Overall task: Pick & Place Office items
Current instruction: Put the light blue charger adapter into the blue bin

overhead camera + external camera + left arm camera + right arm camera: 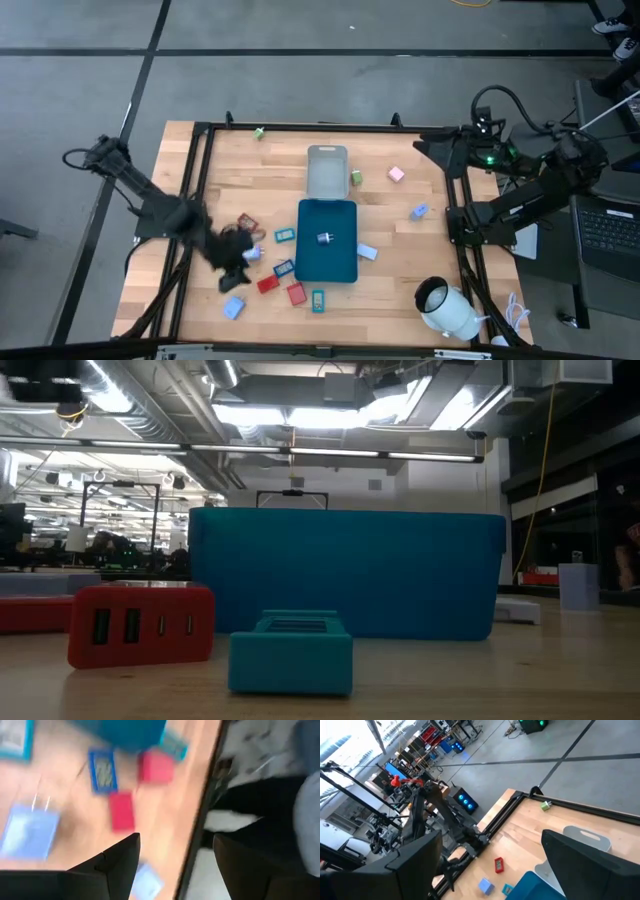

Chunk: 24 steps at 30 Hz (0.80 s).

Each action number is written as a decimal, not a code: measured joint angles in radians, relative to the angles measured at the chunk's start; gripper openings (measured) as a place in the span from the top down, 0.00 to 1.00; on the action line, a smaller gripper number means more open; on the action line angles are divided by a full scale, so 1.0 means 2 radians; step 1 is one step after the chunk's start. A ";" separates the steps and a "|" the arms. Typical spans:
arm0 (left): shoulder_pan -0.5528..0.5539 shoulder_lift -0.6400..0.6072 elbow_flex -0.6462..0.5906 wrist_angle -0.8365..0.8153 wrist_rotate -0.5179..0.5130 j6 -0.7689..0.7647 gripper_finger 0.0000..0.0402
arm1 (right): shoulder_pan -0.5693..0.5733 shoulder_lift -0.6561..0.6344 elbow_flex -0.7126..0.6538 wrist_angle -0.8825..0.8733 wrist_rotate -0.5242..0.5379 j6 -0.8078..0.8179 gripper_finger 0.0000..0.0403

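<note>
Red, blue and teal office items (268, 284), about six, lie beside the left gripper (238, 262), whose fingers stand apart, holding nothing. One dark-teal tray (327, 262) carries one piece. Five more items lie scattered past it. High over the table, the right gripper (490, 870) waits, spread wide.

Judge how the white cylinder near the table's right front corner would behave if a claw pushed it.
The white cylinder lies on its side with its open end showing, so a sideways push would probably roll it. It sits close to the table's edge, so it might roll off. It looks hollow, thus likely light.
</note>
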 joint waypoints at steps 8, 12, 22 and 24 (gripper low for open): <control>-0.049 0.080 -0.001 -0.191 -0.098 -0.020 0.42 | 0.000 0.001 0.000 0.032 0.000 0.005 0.14; -0.031 0.080 -0.001 -0.178 -0.136 0.066 0.41 | 0.000 0.001 0.000 0.052 0.000 0.002 0.14; 0.036 0.069 -0.023 -0.110 -0.050 0.204 0.26 | 0.010 0.003 0.000 0.061 0.000 -0.005 0.14; 0.045 0.068 -0.025 -0.107 -0.049 0.213 0.21 | 0.018 0.003 0.000 0.061 0.005 -0.008 0.14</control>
